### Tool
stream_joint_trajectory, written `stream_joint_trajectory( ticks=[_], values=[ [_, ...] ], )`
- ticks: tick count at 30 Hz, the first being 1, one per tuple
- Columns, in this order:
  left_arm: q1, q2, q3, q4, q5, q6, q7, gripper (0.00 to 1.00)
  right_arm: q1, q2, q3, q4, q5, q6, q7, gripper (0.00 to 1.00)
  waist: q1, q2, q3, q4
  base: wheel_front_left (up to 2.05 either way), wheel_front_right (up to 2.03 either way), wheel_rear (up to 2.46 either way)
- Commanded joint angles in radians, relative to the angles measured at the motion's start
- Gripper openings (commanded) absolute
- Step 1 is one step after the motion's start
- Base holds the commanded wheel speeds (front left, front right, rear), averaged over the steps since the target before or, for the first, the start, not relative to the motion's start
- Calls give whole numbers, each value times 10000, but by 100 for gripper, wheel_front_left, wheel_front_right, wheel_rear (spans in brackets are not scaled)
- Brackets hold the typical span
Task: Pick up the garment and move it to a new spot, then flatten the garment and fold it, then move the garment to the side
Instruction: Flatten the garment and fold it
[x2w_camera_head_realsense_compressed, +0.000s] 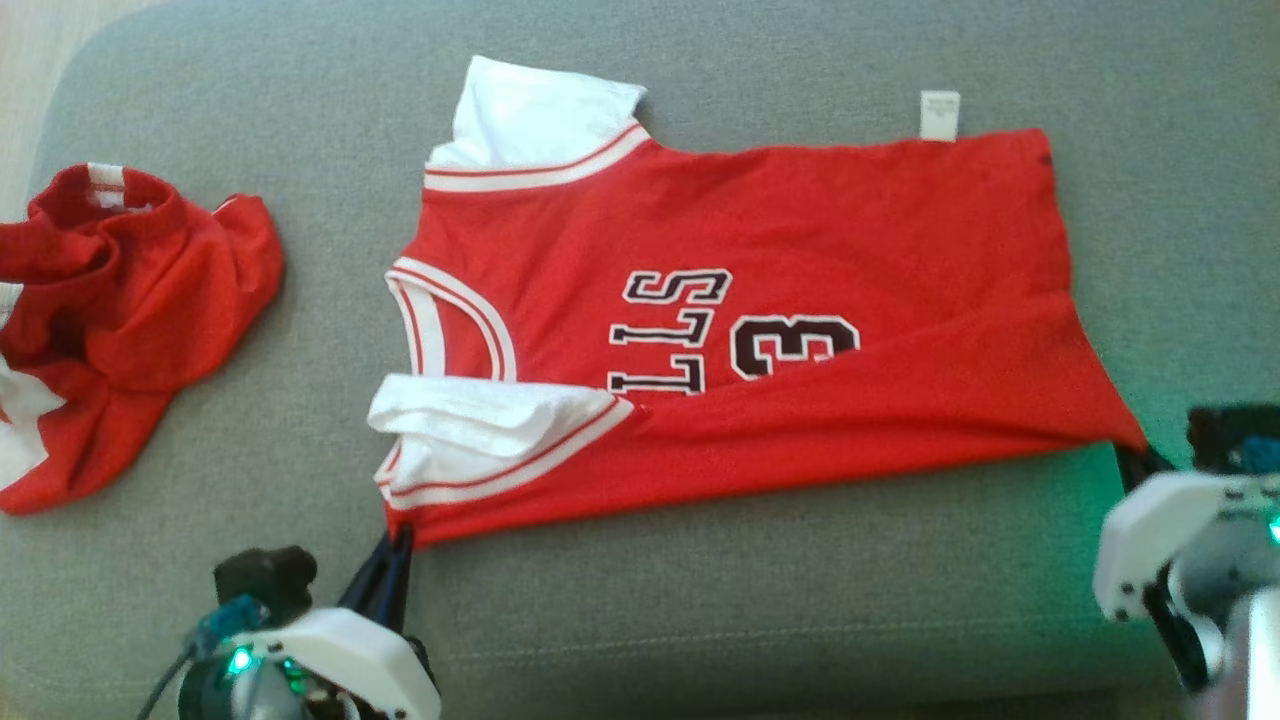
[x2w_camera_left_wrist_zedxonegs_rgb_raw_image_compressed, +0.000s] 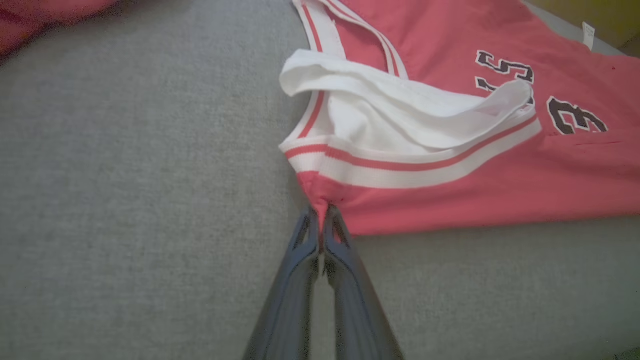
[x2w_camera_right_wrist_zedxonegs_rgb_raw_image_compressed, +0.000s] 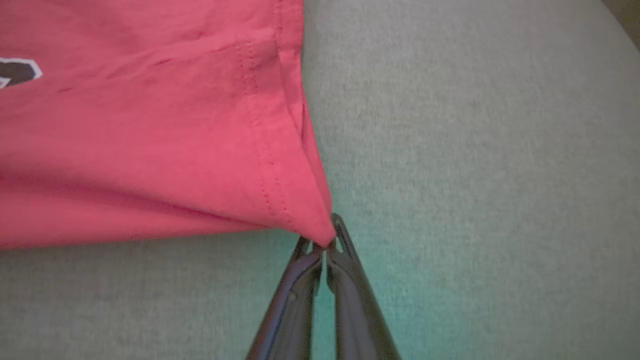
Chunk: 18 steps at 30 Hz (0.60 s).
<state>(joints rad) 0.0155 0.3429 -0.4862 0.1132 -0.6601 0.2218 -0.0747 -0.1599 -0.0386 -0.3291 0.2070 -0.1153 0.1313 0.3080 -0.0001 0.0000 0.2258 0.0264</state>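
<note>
— Where is the garment found?
— The red sleeveless jersey (x2w_camera_head_realsense_compressed: 800, 230), with white striped trim and black lettering, is spread sideways on the grey fabric cushion (x2w_camera_head_realsense_compressed: 700, 620). Its neck opening is turned to the left and its hem to the right. The near long edge is folded over the front, so the lower part of the lettering is covered.
— How are the claws seen?
— The left gripper (x2w_camera_left_wrist_zedxonegs_rgb_raw_image_compressed: 320, 217) is closed tight on the near corner below the white armhole band, with red cloth pinched between its dark fingers. The right gripper (x2w_camera_right_wrist_zedxonegs_rgb_raw_image_compressed: 324, 242) is likewise clamped on the near hem corner, which is drawn to a point.
— Is anything else noted?
— A crumpled red garment (x2w_camera_head_realsense_compressed: 130, 320) is seen well apart at the cushion's left end. A small white label (x2w_camera_head_realsense_compressed: 939, 114) is shown at the jersey's far edge.
</note>
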Motion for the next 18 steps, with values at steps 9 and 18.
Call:
stream_joint_trajectory(
  ticks=[9, 18],
  values=[
    [143, 418, 179, -855, 45, 519, 703, 100, 1036, -116, -64, -2186, 364, -6, 900, 100, 1, 0, 117, -40, 0, 0, 0],
    [-1743, 1689, 1064, -2657, 903, 1052, 1201, 100, 393, -116, 364, -4222, 479, -6, -8, 100, 1, 0, 673, -212, 0, 0, 0]
  ],
)
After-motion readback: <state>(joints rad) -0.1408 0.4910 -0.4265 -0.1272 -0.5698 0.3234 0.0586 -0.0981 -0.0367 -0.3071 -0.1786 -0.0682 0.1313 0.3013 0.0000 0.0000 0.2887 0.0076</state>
